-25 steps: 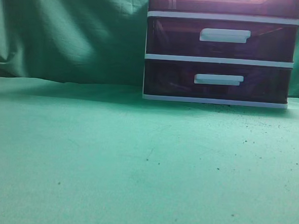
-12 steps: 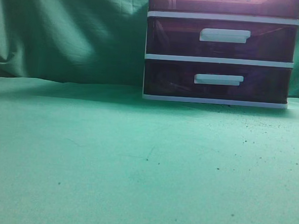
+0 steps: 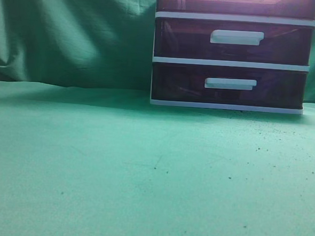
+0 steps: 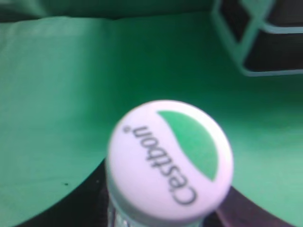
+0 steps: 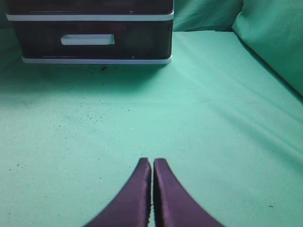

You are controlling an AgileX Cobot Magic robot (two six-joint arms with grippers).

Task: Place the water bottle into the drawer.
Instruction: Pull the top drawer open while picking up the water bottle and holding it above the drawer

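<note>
The water bottle [image 4: 169, 158] fills the left wrist view; I see its white cap with a green patch and the word "Cestbon", and a bit of clear neck below. My left gripper [image 4: 161, 220] is shut on the water bottle, its dark jaws showing on both sides under the cap. The drawer [image 3: 236, 4], reddish-purple with a white handle, is closed and cut off by the top edge of the exterior view. My right gripper [image 5: 152, 163] is shut and empty, above the green cloth. Neither gripper shows in the exterior view.
The white-framed drawer unit [image 3: 230, 63] stands at the back right on the green cloth [image 3: 143, 170], with two darker purple drawers shut. It also shows in the right wrist view [image 5: 94, 59] and the left wrist view [image 4: 265, 71]. A green backdrop [image 3: 72, 32] hangs behind.
</note>
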